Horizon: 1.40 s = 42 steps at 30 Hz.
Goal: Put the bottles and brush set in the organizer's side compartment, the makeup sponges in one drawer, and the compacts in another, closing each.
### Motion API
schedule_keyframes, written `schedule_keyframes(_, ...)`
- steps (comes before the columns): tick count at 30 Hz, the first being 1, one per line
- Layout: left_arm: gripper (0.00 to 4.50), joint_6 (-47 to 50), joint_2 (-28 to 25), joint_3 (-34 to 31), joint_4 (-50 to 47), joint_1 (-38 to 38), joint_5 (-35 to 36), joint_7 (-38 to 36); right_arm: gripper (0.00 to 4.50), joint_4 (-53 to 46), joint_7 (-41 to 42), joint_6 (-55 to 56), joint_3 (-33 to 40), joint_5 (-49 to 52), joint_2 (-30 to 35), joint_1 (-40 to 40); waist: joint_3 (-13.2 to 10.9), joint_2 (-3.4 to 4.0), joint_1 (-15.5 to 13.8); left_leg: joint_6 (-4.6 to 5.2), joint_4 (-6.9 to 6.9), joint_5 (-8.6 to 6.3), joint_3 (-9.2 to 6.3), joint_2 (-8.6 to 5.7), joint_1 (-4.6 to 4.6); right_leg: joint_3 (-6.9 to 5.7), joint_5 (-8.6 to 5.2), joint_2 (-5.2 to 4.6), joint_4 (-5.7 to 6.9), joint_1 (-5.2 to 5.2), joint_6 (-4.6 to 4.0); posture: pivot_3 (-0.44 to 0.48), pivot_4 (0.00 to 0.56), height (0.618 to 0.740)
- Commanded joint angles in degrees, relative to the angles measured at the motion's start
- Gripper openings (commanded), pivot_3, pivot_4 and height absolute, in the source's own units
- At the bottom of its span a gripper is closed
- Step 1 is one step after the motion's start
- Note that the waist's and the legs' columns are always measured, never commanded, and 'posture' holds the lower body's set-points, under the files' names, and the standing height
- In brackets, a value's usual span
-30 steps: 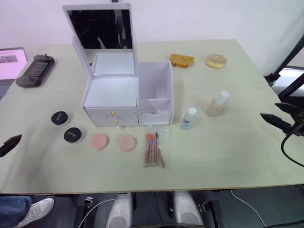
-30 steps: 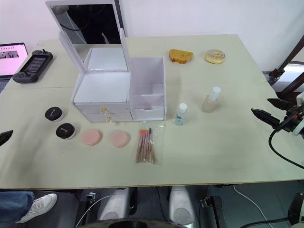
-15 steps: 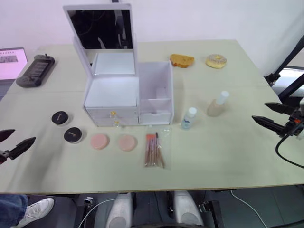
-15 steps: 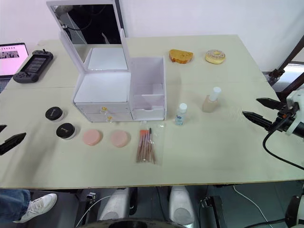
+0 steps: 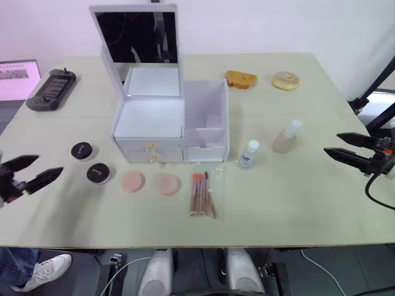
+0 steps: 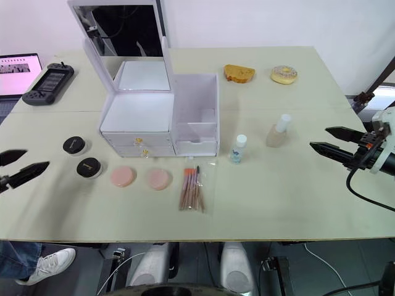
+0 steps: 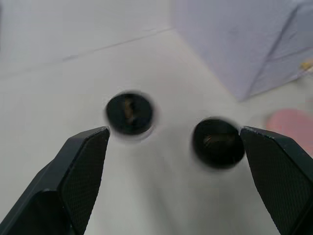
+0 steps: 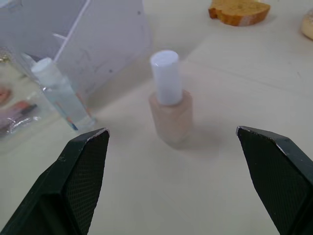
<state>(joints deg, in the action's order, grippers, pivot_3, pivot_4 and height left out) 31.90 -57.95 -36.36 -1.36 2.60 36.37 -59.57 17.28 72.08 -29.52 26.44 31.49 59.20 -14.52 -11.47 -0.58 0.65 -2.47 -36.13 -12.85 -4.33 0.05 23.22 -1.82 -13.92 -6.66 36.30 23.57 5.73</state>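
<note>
The white organizer (image 5: 151,120) stands mid-table with its mirror lid up, its open side compartment (image 5: 207,114) on the right and both drawers shut. Two black compacts (image 5: 81,150) (image 5: 97,173), two pink makeup sponges (image 5: 131,182) (image 5: 167,184) and the bagged brush set (image 5: 201,195) lie in front of it. A clear bottle (image 5: 248,154) and a beige bottle (image 5: 286,137) stand to its right. My left gripper (image 5: 49,165) is open, left of the compacts (image 7: 129,113) (image 7: 217,143). My right gripper (image 5: 332,143) is open, right of the beige bottle (image 8: 170,100).
A handheld game console (image 5: 51,89) and a laptop (image 5: 17,71) sit at the far left. A slice of toast (image 5: 240,79) and a donut (image 5: 286,80) lie at the back right. A person's shoe (image 5: 37,274) shows below the table's front left edge.
My left gripper has come in from the left edge towards the compacts. My right gripper has edged left towards the beige bottle. The camera has shifted slightly.
</note>
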Motion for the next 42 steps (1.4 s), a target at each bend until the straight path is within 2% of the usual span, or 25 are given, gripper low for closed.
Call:
schedule_keyframes(1, 4.50, 6.5, -3.1, 5.0, -7.4, -9.2, 6.2, 0.2, 4.41, -7.4, -1.8, -3.0, 4.5, 2.6, 0.8, 3.1, 0.0, 0.01, -0.4, 0.00, 0.00, 0.00, -0.01, 0.00, 0.03, -0.01, 0.00, 0.00, 0.00, -0.02, 0.00, 0.000, 0.150, 0.740)
schedule_keyframes(3, 4.50, 8.1, -3.3, 9.7, -9.1, -15.7, 7.2, 0.0, 4.41, -11.8, -3.0, -4.9, 6.3, 3.8, 0.4, 5.5, 0.0, 0.02, -0.7, 0.00, -0.01, 0.00, 0.00, 0.00, 0.07, -0.02, 0.02, 0.01, 0.00, -0.03, 0.02, 0.000, 0.150, 0.740)
schedule_keyframes(6, 4.50, 12.4, -0.8, 17.1, -10.7, -26.7, 10.1, 0.7, 4.41, -18.8, -7.1, -7.6, 9.1, 5.0, -0.9, 8.9, 0.0, 0.03, -0.7, 0.01, 0.00, 0.01, 0.06, -0.01, 0.08, 0.03, 0.13, 0.02, -0.04, -0.04, 0.34, 0.000, 0.150, 0.740)
schedule_keyframes(12, 4.50, 16.8, 7.9, 30.4, -14.7, -42.5, 10.7, 2.4, 4.41, -34.3, -13.9, -13.1, 17.5, 9.7, -5.9, 17.9, 0.0, -0.04, -0.3, 0.01, -0.06, 0.01, 0.04, -0.02, 0.08, 0.04, 0.25, 0.05, -0.06, -0.12, 0.63, 0.000, 0.150, 0.740)
schedule_keyframes(18, 4.50, 19.0, 12.0, 38.2, -15.2, -50.9, 9.9, -0.3, 4.41, -48.8, -20.2, -18.2, 25.4, 14.7, -11.0, 27.5, -0.1, -0.07, -0.1, 0.02, -0.09, 0.01, 0.06, -0.03, 0.07, 0.10, 0.21, 0.07, -0.11, -0.14, 0.67, 0.000, 0.150, 0.740)
schedule_keyframes(22, 4.50, 19.0, 13.1, 40.7, -14.1, -54.3, 8.8, -2.0, 4.41, -55.7, -25.2, -19.4, 27.6, 17.1, -14.1, 31.5, -0.1, -0.10, 0.0, 0.01, -0.13, 0.01, 0.05, -0.02, 0.07, 0.13, 0.03, 0.08, -0.15, -0.15, 0.56, 0.000, 0.150, 0.740)
schedule_keyframes(25, 4.50, 19.1, 13.2, 41.5, -14.1, -55.3, 8.2, -2.8, 4.41, -58.1, -29.4, -19.9, 26.3, 17.6, -14.7, 31.5, -0.1, -0.10, 0.0, 0.02, -0.18, 0.01, 0.04, -0.02, 0.08, 0.12, 0.03, 0.08, -0.15, -0.16, 0.54, 0.000, 0.150, 0.740)
schedule_keyframes(27, 4.50, 19.4, 12.7, 41.0, -14.6, -55.2, 8.4, -2.9, 4.41, -57.7, -33.0, -19.5, 22.9, 16.1, -14.5, 29.0, -0.1, -0.11, 0.1, 0.02, -0.19, 0.01, 0.05, -0.02, 0.08, 0.14, 0.05, 0.08, -0.19, -0.17, 0.51, 0.000, 0.150, 0.740)
schedule_keyframes(30, 4.50, 17.5, 13.3, 37.6, -15.4, -53.8, 9.8, -2.4, 4.41, -55.4, -37.6, -20.6, 18.0, 17.5, -15.2, 24.0, -0.1, -0.11, 0.1, 0.02, -0.18, 0.01, 0.04, -0.02, 0.07, 0.14, 0.08, 0.08, -0.20, -0.16, 0.45, 0.000, 0.150, 0.740)
schedule_keyframes(32, 4.50, 16.4, 12.4, 35.1, -16.8, -52.2, 10.2, -2.2, 4.41, -52.5, -39.8, -19.8, 13.4, 14.3, -14.7, 20.9, -0.1, -0.11, 0.1, 0.02, -0.16, 0.01, 0.01, -0.02, 0.08, 0.12, 0.13, 0.08, -0.19, -0.15, 0.36, 0.000, 0.150, 0.740)
schedule_keyframes(37, 4.50, 20.1, 8.2, 30.3, -22.0, -47.4, 12.7, 0.2, 4.41, -44.0, -40.7, -17.7, 3.0, 8.5, -13.1, 12.8, -0.1, -0.11, 0.1, 0.03, -0.09, 0.01, 0.02, -0.03, 0.15, 0.13, 0.16, 0.08, -0.26, -0.11, 0.29, 0.000, 0.150, 0.740)
schedule_keyframes(42, 4.50, 22.5, 5.8, 26.1, -25.9, -43.6, 14.9, 4.6, 4.41, -36.2, -39.2, -14.5, -2.9, 4.0, -12.2, 6.8, -0.1, -0.14, -0.2, 0.03, -0.11, 0.01, -0.01, -0.03, 0.16, 0.11, 0.15, 0.08, -0.25, -0.11, 0.31, 0.000, 0.150, 0.740)
